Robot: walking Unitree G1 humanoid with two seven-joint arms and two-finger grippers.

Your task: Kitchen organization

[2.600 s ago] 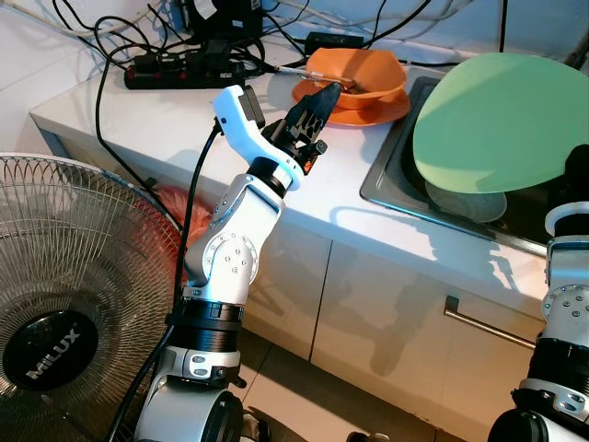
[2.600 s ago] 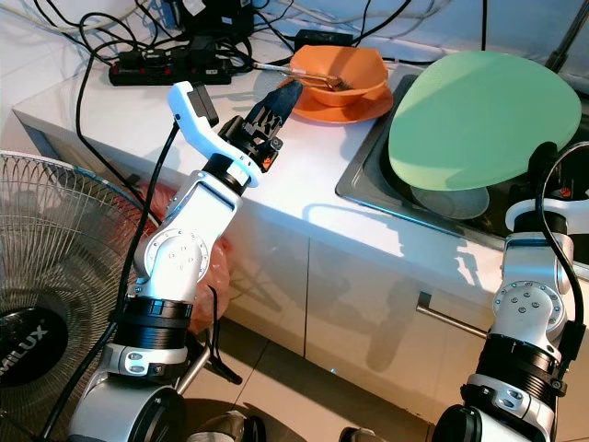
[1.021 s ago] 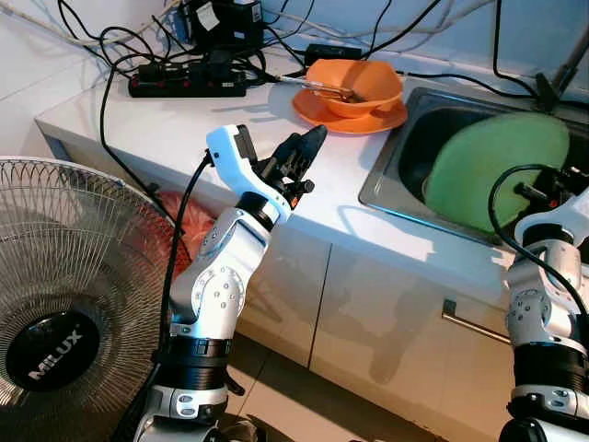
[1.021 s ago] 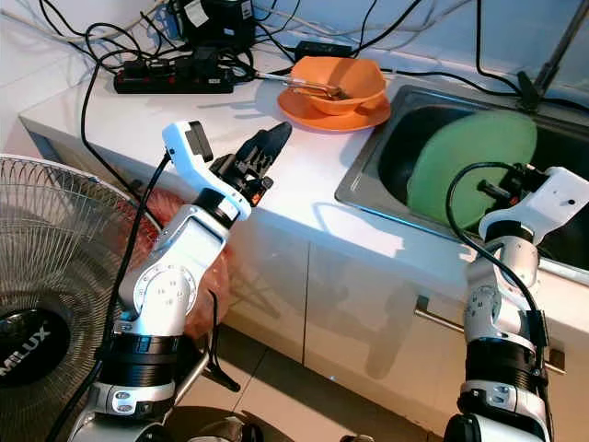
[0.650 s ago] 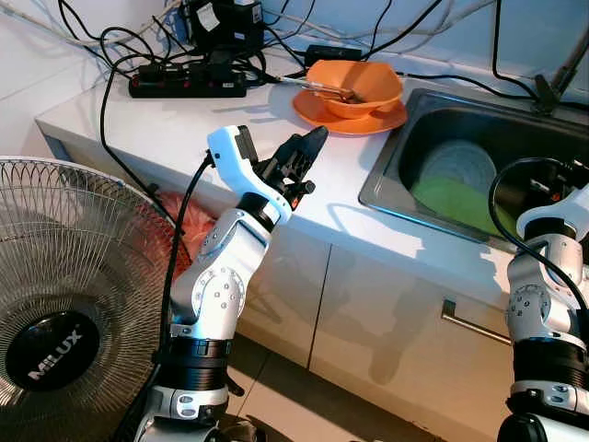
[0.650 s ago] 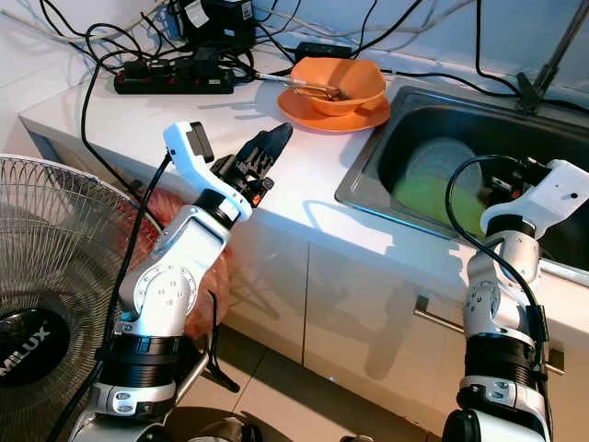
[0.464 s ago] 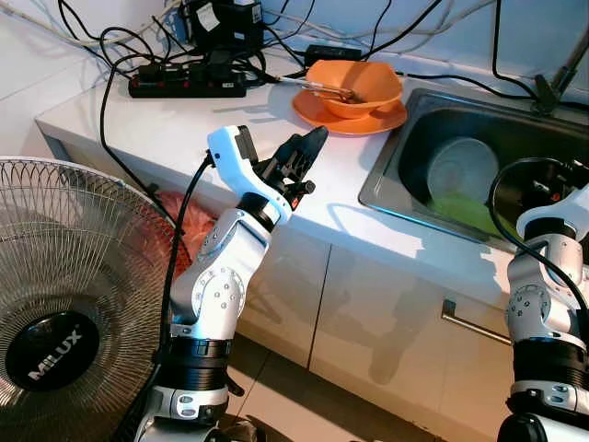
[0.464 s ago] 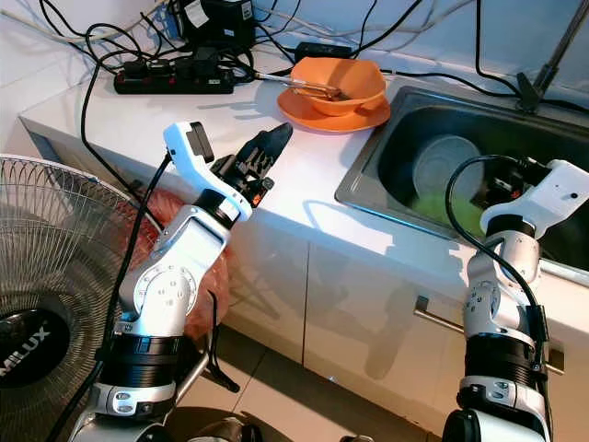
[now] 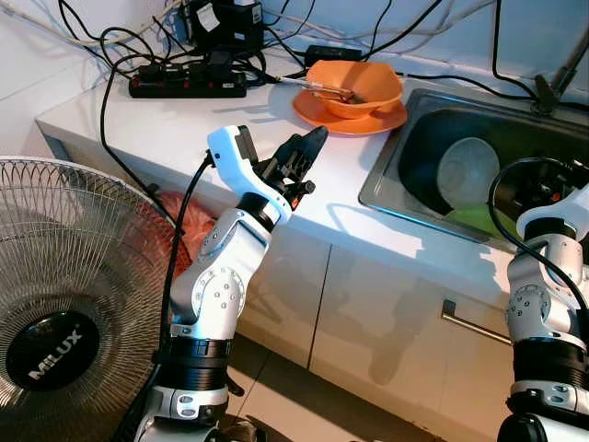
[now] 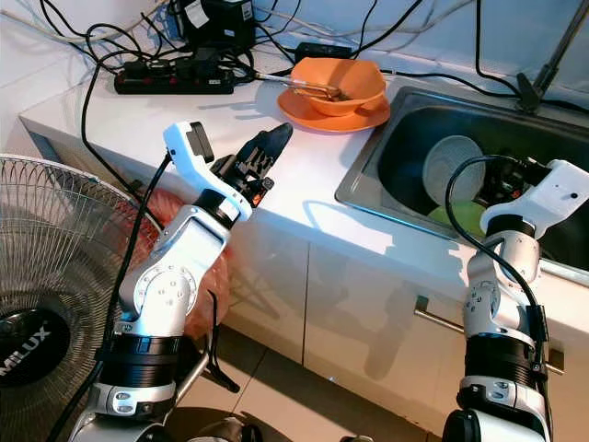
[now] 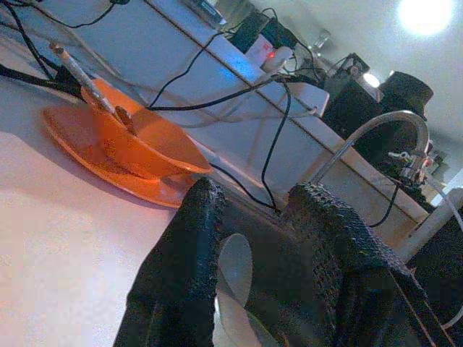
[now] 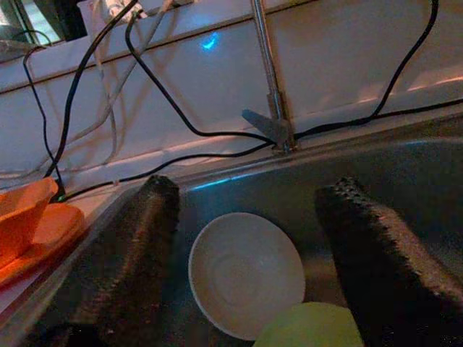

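White desk at frame center, sink at right. Green plate and white bowl lie in the sink basin; orange bowl on its plate upper center. Right gripper over the sink, jaws apart, empty. Left gripper above desk, jaws slightly apart, empty. Plate looks deposited; next likely the orange bowl, needing a left-arm reach.

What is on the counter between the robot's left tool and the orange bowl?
The rim of the orange plate: in the left eye view, it lies between the left tool and the orange bowl.
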